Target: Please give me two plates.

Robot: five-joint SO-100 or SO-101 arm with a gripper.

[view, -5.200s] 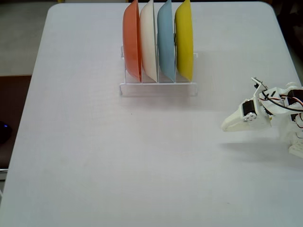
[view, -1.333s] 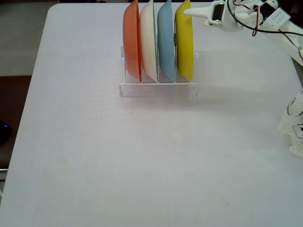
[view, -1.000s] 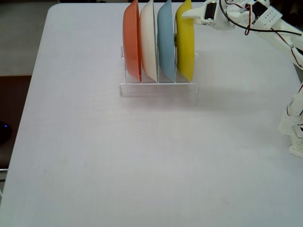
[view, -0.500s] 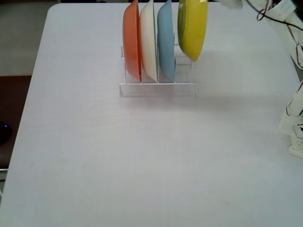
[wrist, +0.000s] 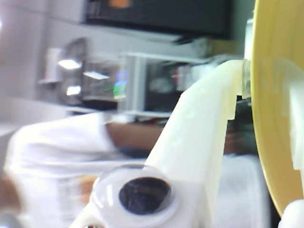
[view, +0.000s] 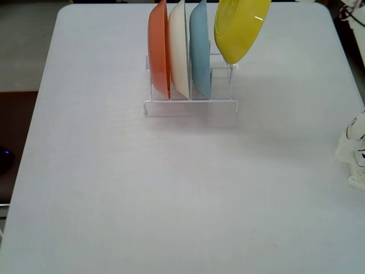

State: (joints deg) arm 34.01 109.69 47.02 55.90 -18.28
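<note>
Currently, item by item, as I read the feeds from my station.

Wrist view. Claw: its cream plastic finger runs up from the lower middle and presses against the rim of the yellow plate, which fills the right edge of the picture. A second bit of claw plastic shows on the far side of the rim, so I judge the claw closed on the plate's edge, with a narrow bite. Background: blurred room, nothing I can catalogue with confidence.

Fixed view. Yellow plate: raised clear of its slot, tilted, hanging over the right end of the rack, with its top cut by the upper picture edge. The claw itself is out of this picture. Blue plate: upright in the rack, third slot from the left as this view shows it. Cream-white plate and orange plate: upright beside it, not wanted. Right slot: empty. Tabletop: bare and pale in front of the rack.

Risks, as I judge them. The plate is glossy and held only at the rim, so it could swing or slip out under its own weight. Its lower edge hangs near the rack's right-hand wires; travelling low could snag it and tip the rack or knock the blue plate.
</note>
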